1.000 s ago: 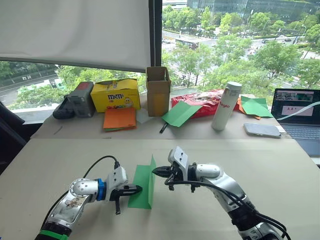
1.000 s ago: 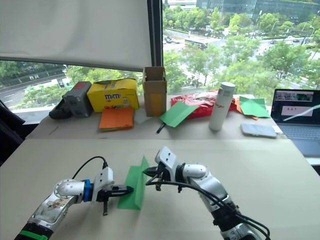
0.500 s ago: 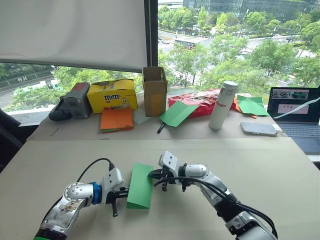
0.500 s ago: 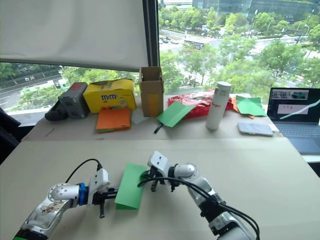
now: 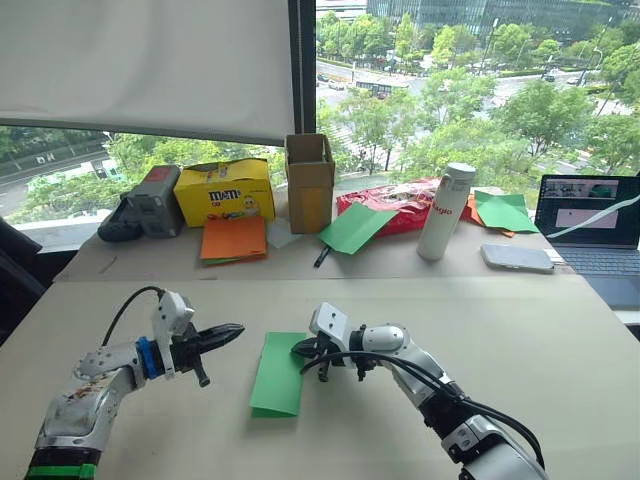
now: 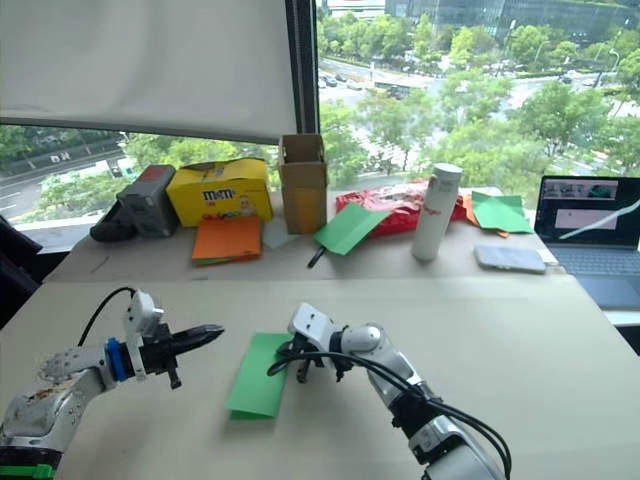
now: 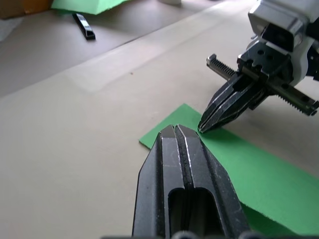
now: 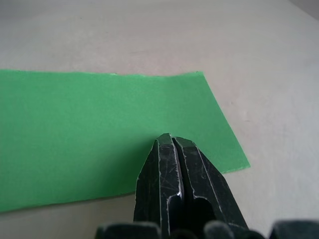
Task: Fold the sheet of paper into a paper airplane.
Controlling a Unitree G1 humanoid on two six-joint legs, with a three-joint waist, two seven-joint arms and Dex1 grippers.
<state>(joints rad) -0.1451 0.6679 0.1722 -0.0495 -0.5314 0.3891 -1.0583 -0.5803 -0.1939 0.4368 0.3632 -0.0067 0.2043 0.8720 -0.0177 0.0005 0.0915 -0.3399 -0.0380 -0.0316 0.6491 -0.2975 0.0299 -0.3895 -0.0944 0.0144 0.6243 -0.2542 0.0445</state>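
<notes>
The sheet of paper (image 5: 279, 376), bright green, lies flat on the tan table (image 5: 560, 330), folded over into a narrow strip. My right gripper (image 5: 298, 349) is shut, its tip pressing down on the strip's right long edge near the far end; the right wrist view has the shut tip (image 8: 172, 138) resting on the green paper (image 8: 94, 119). My left gripper (image 5: 234, 329) is shut and empty, held above the table to the left of the paper and pointing at it. In the left wrist view its tip (image 7: 175, 128) hovers near the paper's corner (image 7: 169, 129).
Along the far side of the table stand a grey device (image 5: 152, 200), a yellow box (image 5: 225, 190), orange sheets (image 5: 238, 238), a cardboard box (image 5: 309, 180), another green sheet (image 5: 360, 227), a pen (image 5: 326, 256), a red bag (image 5: 395, 200), a white bottle (image 5: 445, 212), a phone (image 5: 519, 257) and a laptop (image 5: 590, 225).
The paper's upright flap has been laid down flat. My left gripper has let go of the paper's edge and drawn back to the left and up. The right gripper stays on the paper.
</notes>
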